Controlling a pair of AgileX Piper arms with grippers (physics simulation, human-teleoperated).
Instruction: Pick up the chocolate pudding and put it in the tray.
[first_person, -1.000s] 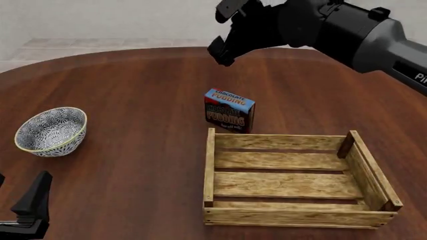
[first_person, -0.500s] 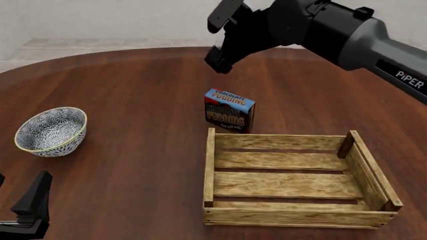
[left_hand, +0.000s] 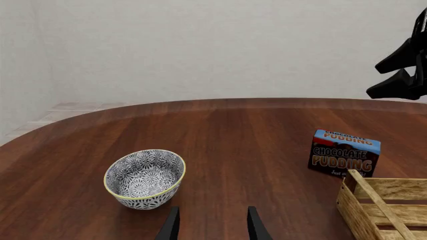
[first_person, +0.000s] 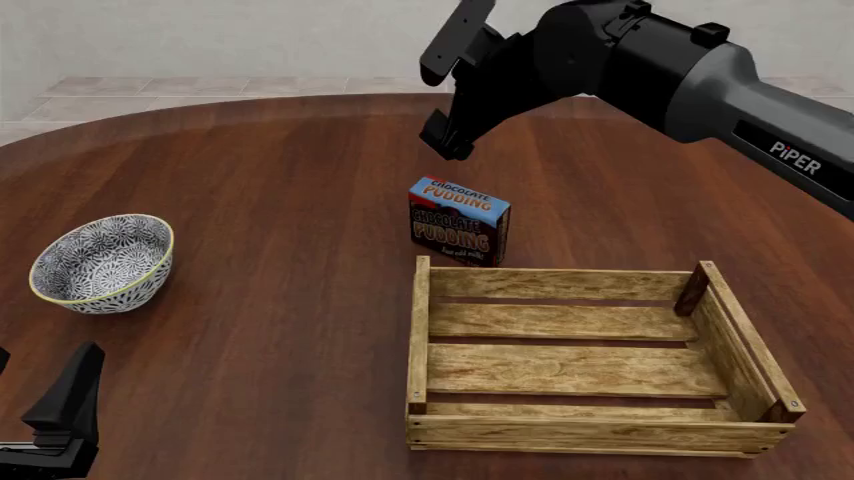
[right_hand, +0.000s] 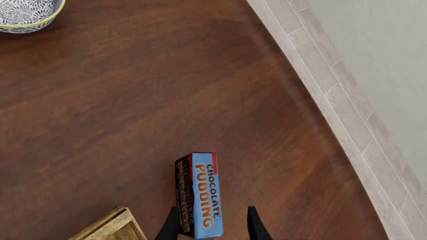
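Your right hand (first_person: 451, 92) hangs in the air with its fingers (right_hand: 255, 227) spread apart, holding nothing, above and a little beyond the chocolate pudding (first_person: 458, 221). The carton stands upright on the tabletop (first_person: 267, 180), near its middle, just beyond the far left corner of the tray (first_person: 587, 360); from the front it is hard to say whether the two touch. In your right wrist view the carton's blue top (right_hand: 203, 200) lies between the two fingertips, with the corner of the tray (right_hand: 113, 227) close beside it. The tray sits toward the near right of the tabletop, its slatted floor bare. Your left hand (first_person: 60, 415) rests low at the near left edge, its fingers (left_hand: 170, 227) parted and gripping nothing. A patterned bowl (first_person: 103, 262) with a yellow rim stands toward the left edge of the tabletop, well apart from the carton and the tray.
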